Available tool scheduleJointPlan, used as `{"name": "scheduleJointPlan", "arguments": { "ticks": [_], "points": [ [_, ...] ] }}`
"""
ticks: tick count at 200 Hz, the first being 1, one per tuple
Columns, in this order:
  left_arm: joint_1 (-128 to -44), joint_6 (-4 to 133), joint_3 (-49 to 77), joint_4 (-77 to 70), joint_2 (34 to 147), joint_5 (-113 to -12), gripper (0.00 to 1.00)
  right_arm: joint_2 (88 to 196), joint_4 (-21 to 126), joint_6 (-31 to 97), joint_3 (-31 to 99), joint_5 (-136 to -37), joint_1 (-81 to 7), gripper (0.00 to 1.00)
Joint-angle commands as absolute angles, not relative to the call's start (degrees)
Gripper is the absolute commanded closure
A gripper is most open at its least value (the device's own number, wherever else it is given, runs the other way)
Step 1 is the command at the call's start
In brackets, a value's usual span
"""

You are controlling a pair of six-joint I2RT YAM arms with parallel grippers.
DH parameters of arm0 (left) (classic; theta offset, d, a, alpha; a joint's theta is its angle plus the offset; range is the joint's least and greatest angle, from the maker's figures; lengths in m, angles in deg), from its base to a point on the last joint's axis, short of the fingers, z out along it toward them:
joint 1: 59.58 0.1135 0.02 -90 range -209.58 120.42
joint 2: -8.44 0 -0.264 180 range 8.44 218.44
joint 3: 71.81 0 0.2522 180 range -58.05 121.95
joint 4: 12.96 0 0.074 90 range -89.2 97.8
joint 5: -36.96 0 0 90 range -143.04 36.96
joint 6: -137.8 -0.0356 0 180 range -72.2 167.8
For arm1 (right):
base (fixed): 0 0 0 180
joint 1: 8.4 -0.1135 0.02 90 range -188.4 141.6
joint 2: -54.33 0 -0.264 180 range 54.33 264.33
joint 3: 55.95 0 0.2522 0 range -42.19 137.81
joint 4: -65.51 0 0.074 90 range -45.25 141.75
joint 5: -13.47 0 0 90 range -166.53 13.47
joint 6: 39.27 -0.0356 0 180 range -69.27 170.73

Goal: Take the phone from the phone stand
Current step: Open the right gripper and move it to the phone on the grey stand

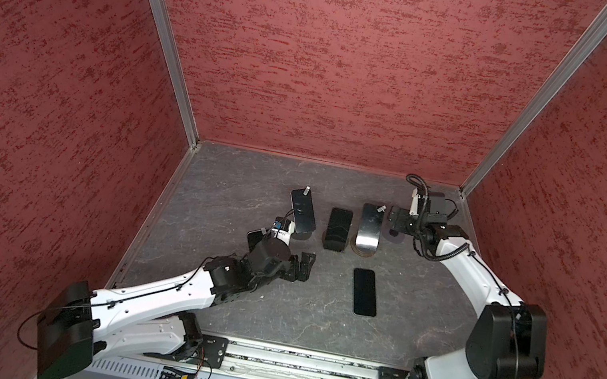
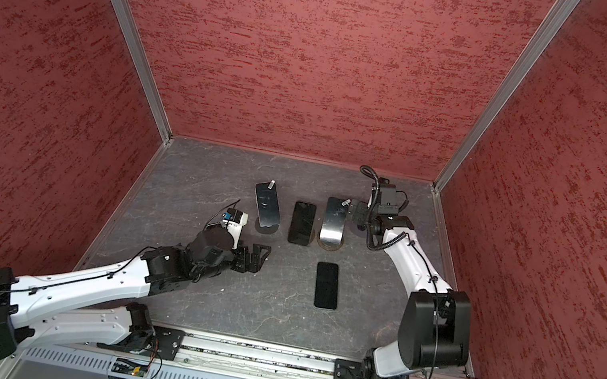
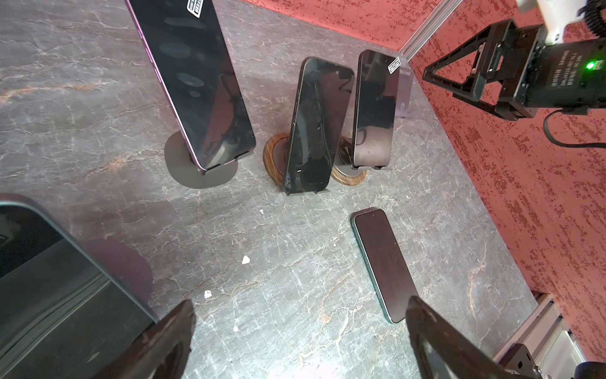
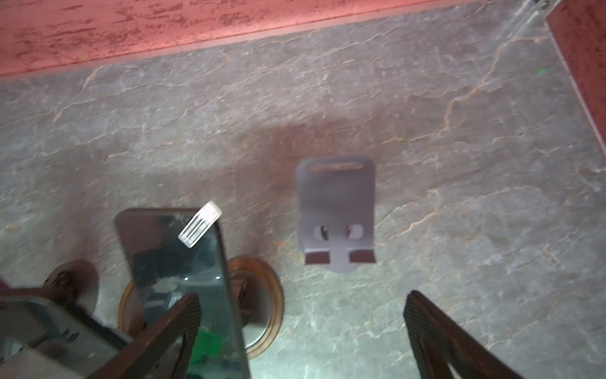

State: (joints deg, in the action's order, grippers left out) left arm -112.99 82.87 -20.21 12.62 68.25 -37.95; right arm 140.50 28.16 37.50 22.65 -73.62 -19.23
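Right gripper (image 4: pixel 303 295) spread wide, phone (image 4: pixel 170 249) just beside.

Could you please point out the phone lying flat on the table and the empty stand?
Flat phone (image 1: pixel 364 292), in a top view, middle of its screen.
Empty stand (image 4: pixel 336 203), right wrist view, middle of its back plate.

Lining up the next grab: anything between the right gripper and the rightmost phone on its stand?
Nothing visible. The open right gripper hangs beside the rightmost phone; the empty stand lies under the gripper, not between.
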Motion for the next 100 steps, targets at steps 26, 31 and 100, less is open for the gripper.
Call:
{"name": "scheduleJointPlan", "arguments": {
  "ticks": [26,31,100],
  "points": [
    [-114.06,81.4,-18.96,10.4,69.56,-36.64,0.01,137.86,28.55,34.05,21.53,-71.03,-25.32,0.01],
    [-114.16,81.31,-18.94,10.38,69.63,-36.59,0.0,137.83,28.46,33.88,21.53,-70.85,-25.92,0.01],
    [-114.42,81.31,-19.64,10.95,68.57,-35.28,0.0,141.78,27.85,31.76,21.62,-67.75,-30.32,0.01]
  ]
}}
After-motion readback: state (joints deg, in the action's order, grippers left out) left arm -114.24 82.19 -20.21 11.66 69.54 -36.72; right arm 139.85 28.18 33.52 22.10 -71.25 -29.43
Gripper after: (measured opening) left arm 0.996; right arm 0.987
